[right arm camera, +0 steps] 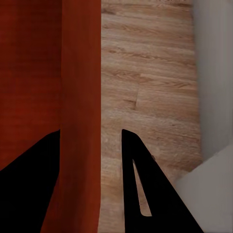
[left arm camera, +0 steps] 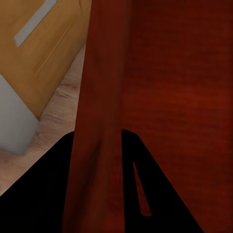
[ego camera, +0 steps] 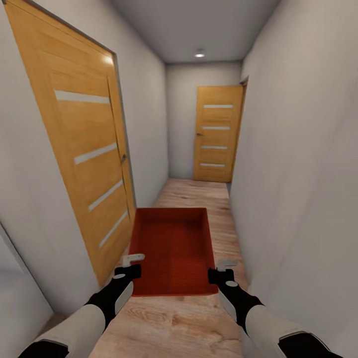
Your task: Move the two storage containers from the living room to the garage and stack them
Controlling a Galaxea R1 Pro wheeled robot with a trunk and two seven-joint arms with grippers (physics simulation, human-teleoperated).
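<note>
**Bin carried down the hallway, garage not yet reached**

Bin (ego camera: pixel 171 251), orange-red and open-topped, hangs at the middle of the head view, held level above a wood-plank floor (ego camera: pixel 174 323) between the two arms. Only one bin shows; where the other one is cannot be told.

Largest first: white walls close in on both sides of a narrow hallway (ego camera: pixel 199 30). A tall wooden door (ego camera: pixel 79 149) with pale strips stands at 10 o'clock, close by the left arm. A second door (ego camera: pixel 216 134) like it closes the far end at 12 o'clock, with a ceiling light (ego camera: pixel 199 53) above it.

The left hand (ego camera: pixel 130 266) grips the bin's left wall near its close corner; in the left wrist view that wall (left arm camera: pixel 97 121) runs straight between the dark fingers (left arm camera: pixel 141 194), so the hand is clamped on it. The right hand (ego camera: pixel 224 271) does the same on the right wall, which the right wrist view shows pinched between its fingers (right arm camera: pixel 141 189), plank floor beyond.

By my reading the task is early to midway: one bin is lifted and in transit, but the planks underfoot mean the garage is still ahead. Nothing is set down or stacked yet.
</note>
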